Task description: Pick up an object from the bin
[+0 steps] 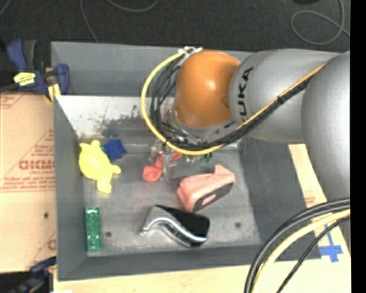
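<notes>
Notebook entry, one view from above.

**Arm:** Your arm (293, 96) reached into the bin (125, 197) from its right edge. Its orange cover (204, 93) and the looped cables (151, 102) sat over the bin's middle, toward the far edge.

**Pincer:** Your pincer (163, 159) hung low under the cover, near the bin's centre. The cover and cables hid most of it, so you could not tell whether it was released or clenched.

**Nearest thing:** A small red lump (150, 174) lay on the bin floor near the centre. It sat right at the pincer's tip, on the side toward the left edge. You could not tell whether the two touched.

**Other things:**
- A pink shoe (204, 187) lay tilted just beside the lump, on the side toward the right edge.
- A small green bit (205, 159) showed on the far side of the shoe, under the cables.
- A black and silver piece (177, 226), curved, lay toward the near edge, about midway along it and close to the pink shoe.
- A green block (93, 229) lay in the near-left corner, its long side running along the left edge.
- A yellow toy (97, 165) lay by the left edge, about halfway along, well apart from the pincer.
- A blue piece (114, 148) lay just beside the yellow toy, toward the far edge.
</notes>
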You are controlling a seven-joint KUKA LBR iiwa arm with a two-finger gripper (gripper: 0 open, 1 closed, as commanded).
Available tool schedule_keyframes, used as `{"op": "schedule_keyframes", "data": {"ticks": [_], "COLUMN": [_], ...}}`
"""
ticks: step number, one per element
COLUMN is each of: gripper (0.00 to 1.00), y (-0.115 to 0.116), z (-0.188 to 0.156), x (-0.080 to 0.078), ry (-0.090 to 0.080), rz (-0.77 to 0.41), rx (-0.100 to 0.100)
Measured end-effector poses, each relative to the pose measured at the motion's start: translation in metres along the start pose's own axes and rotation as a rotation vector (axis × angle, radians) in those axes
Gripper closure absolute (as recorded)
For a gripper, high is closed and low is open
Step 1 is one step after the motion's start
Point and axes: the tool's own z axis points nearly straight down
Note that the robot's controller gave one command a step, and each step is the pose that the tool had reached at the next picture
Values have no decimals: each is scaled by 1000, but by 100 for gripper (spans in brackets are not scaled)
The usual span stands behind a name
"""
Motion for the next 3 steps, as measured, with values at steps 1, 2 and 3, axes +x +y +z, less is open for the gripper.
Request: {"op": "schedule_keyframes", "data": {"ticks": [1, 2, 3], "gripper": [100, 100, 100], "y": [-4, 4, 4], "z": [-27, -54, -54], "x": [-8, -2, -2], "ry": [-2, -6, -6], "rz": [10, 1, 1], "rx": [0, 0, 0]}}
